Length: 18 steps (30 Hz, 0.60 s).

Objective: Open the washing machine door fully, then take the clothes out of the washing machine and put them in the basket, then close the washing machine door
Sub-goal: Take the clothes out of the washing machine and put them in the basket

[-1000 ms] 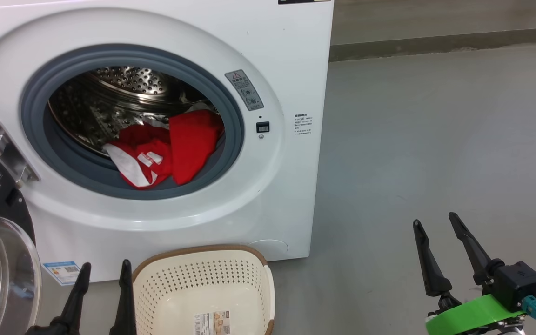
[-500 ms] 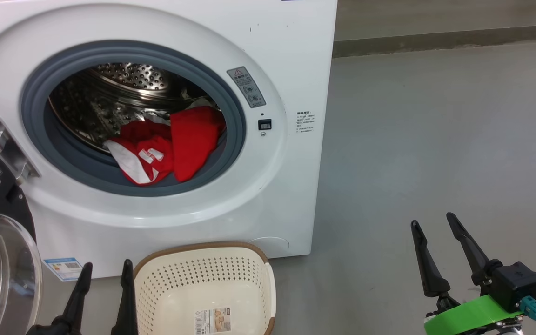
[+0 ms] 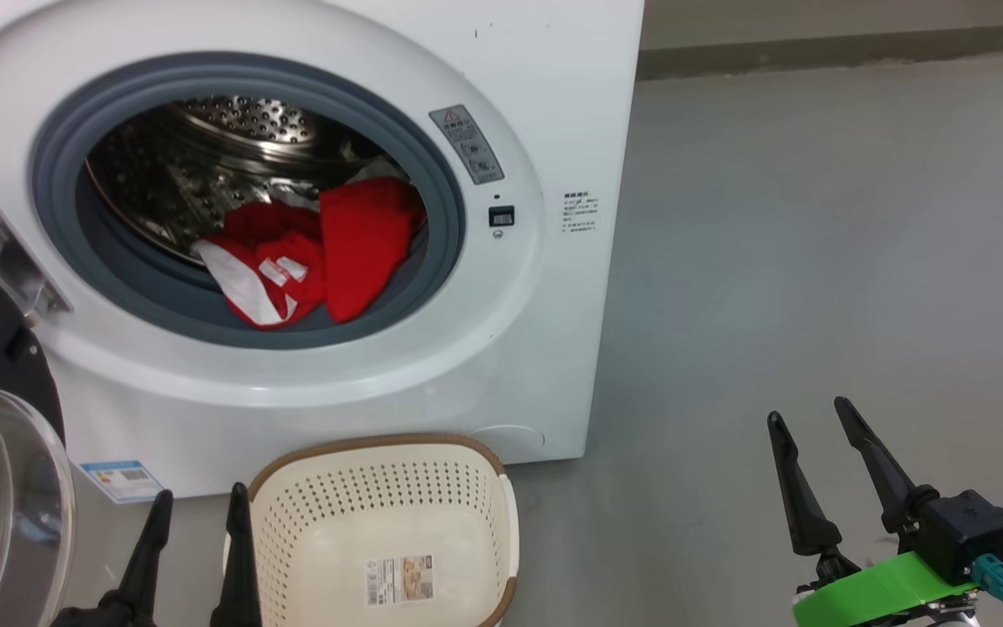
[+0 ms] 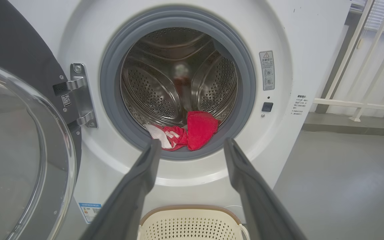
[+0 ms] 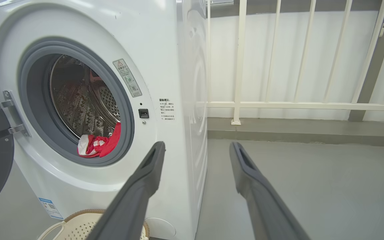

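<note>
Swung wide, left of the big white front-loading washing machine (image 3: 554,131): round black-framed glass-bowled door (image 3: 5,488). Yet to lift out: soft red-and-white clothes (image 3: 327,252) in its mouth. Empty before it: cream perforated plastic basket (image 3: 336,514). Splayed, grasping nothing: left gripper (image 3: 199,493), right gripper (image 3: 808,410). From the head, basket's bare bottom; from the right wrist, white railing (image 5: 298,106) beside the machine.

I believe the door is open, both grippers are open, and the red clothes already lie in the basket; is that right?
Not quite: the head view shows the clothes inside the washing machine, not in the basket. The door, left gripper and right gripper are indeed open.
</note>
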Available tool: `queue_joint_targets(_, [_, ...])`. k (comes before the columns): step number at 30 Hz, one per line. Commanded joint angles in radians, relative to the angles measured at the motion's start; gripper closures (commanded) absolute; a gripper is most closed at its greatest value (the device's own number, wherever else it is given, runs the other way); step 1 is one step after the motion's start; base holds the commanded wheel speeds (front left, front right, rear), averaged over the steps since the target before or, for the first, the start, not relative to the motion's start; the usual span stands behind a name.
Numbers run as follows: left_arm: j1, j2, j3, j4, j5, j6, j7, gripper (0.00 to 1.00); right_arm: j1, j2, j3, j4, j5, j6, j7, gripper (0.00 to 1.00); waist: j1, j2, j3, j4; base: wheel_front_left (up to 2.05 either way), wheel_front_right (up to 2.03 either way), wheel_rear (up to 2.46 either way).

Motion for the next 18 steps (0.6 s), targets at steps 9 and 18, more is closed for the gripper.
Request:
queue_joint_targets(9, [-0.106,-0.013,0.02,-0.02,-0.016,-0.017,-0.022,0.0,-0.041,-0.005,0.014,-0.045,-0.035,0.006,-0.002,0.0,0.0,-0.0001,0.085,0.01,0.0,0.0,0.0])
queue_joint_targets(18, [-0.24,-0.031,0.011,0.038,-0.015,-0.052,-0.046,0.0,-0.076,-0.005,0.019,-0.063,-0.032,0.006,-0.003,0.0,0.0,-0.0001,0.195,0.013,0.0,0.0,0.0])
